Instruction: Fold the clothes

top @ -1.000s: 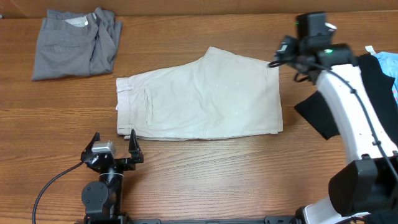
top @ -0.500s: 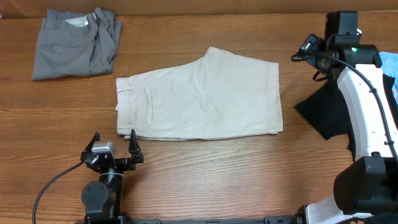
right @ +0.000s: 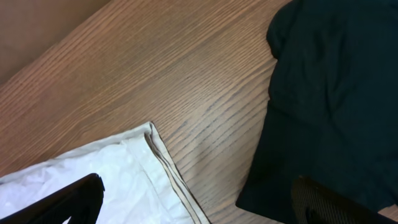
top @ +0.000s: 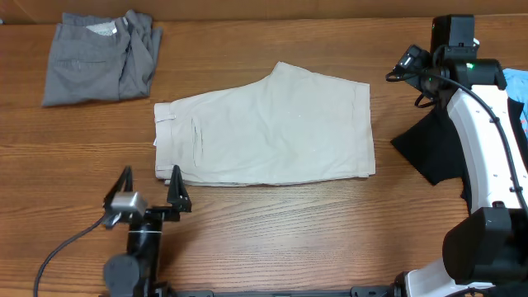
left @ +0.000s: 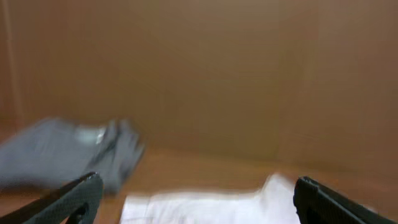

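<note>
**Beige shorts flat at mid-table, both claws wide and empty**

At far left, near the back edge of the brown wood-grain table [top: 289, 239]: a rumpled heap of grey cloth shorts [top: 99, 58], loosely bunched, well apart from the other garments. Nearer the front edge: the left gripper [top: 150, 175], black fingers spread wide, gripping nothing, tips just beside the waistband corner of the middle garment (touching or not, cannot tell from above). From the left wrist, only a blurred look: grey heap at left, pale cloth low in the middle, plain brown cardboard wall [left: 199, 74] behind.

In the middle: the pale beige cotton shorts [top: 272, 132], lying flat, folded one leg upon the other, waistband to the left with a pocket seam beside it, leg hems to the right. Both claws clear of them.

To the right: the right gripper [right: 199, 205], seen from its own wrist with both black fingers far apart and nothing between them, above bare wood between the beige hem corner and a black soft cloth T-shirt [right: 329, 93]. From overhead, fingers hard to make out against the arm's black head. Black garment crumpled beside the white right arm, partly under it, apart from the beige shorts. At the far right edge: a scrap of light blue cloth [top: 518, 87], mostly out of view.
</note>
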Available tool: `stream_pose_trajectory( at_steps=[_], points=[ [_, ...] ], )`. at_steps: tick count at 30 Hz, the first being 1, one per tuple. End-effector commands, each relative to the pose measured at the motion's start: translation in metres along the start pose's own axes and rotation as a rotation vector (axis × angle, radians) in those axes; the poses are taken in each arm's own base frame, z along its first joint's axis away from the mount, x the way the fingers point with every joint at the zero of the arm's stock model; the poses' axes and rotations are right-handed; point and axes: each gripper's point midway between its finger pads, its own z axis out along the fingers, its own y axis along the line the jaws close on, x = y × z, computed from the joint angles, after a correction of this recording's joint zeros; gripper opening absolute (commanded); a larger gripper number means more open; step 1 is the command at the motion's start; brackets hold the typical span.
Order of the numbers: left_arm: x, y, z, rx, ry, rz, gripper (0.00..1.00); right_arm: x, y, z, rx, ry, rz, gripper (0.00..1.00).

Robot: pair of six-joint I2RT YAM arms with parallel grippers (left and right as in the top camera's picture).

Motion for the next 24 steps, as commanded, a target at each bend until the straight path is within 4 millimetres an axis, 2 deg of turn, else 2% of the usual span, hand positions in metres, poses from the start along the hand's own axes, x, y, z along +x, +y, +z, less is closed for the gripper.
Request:
stream_pose_trajectory(
  at_steps=[1,3,4,7,9,10,12,16,18,20,24],
  points=[
    [-0.028,-0.015,-0.003,0.073,-0.110,-0.016,1.00,-0.007,0.002,-0.005,-0.010,-0.021,0.003,1.00],
    [-0.039,-0.018,-0.004,0.081,-0.139,-0.011,1.00,-0.007,0.002,-0.005,-0.010,-0.021,0.003,1.00],
    [-0.033,-0.022,-0.003,0.107,-0.107,-0.013,1.00,-0.007,0.002,-0.005,-0.009,-0.022,0.003,1.00],
    [0.013,-0.031,-0.004,0.173,0.089,-0.041,1.00,-0.007,0.002,-0.005,-0.010,-0.021,0.003,1.00],
    [0.051,-0.035,-0.011,0.207,0.254,-0.078,1.00,-0.007,0.002,-0.005,-0.010,-0.021,0.003,1.00],
    [0.055,-0.029,-0.011,0.177,0.260,-0.069,1.00,-0.007,0.002,-0.005,-0.010,-0.021,0.003,1.00],
    [0.053,-0.023,-0.009,0.138,0.247,-0.064,1.00,-0.007,0.002,-0.005,-0.010,-0.021,0.003,1.00],
    [0.023,-0.028,-0.005,0.161,0.135,0.018,1.00,-0.007,0.002,-0.005,-0.010,-0.021,0.003,1.00],
    [0.016,-0.027,-0.004,0.146,0.127,0.026,1.00,-0.007,0.002,-0.005,-0.010,-0.021,0.003,1.00],
    [0.012,-0.024,-0.001,0.118,0.154,0.021,1.00,-0.007,0.002,-0.005,-0.010,-0.021,0.003,1.00],
    [0.011,-0.020,0.011,0.075,0.326,0.035,1.00,-0.007,0.002,-0.005,-0.010,-0.021,0.003,1.00]
  ],
)
